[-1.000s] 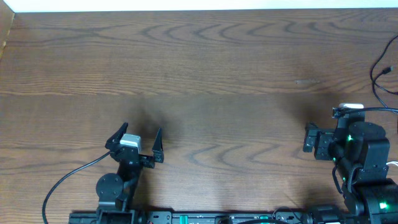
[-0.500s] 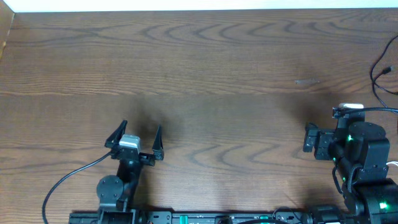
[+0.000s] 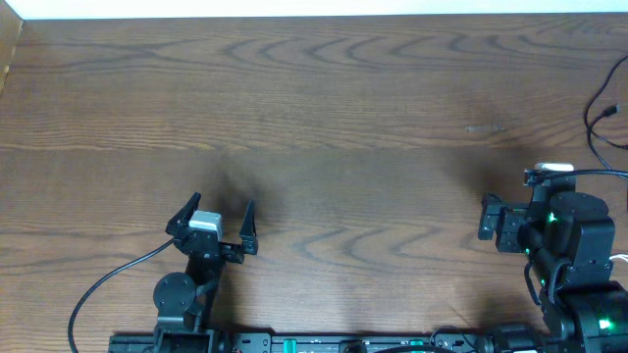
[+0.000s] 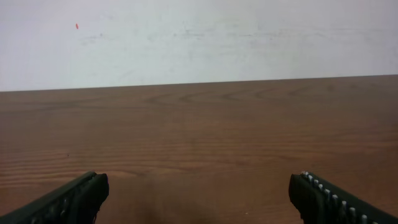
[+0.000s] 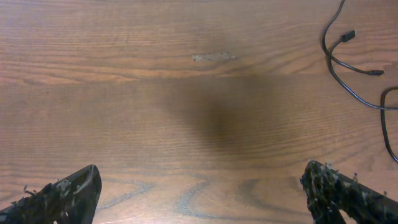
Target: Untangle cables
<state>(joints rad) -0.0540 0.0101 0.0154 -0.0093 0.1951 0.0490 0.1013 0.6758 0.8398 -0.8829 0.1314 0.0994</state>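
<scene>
At the right edge of the table [image 3: 343,78] lie loose black cables [image 5: 349,35]; left fingers [image 3: 184,213] and right fingers [image 5: 62,190] are spread wide, empty.

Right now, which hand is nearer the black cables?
The right hand: the cables lie just ahead to its right, while the left hand sits across the table from them.

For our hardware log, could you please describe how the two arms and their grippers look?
Both arms are black. The left gripper has two slim pointed fingers with a silver-white block between them, and a black cable trails from its base. The right arm is bulkier, with green lights and a white cap; the right gripper has scuffed fingers.
</scene>
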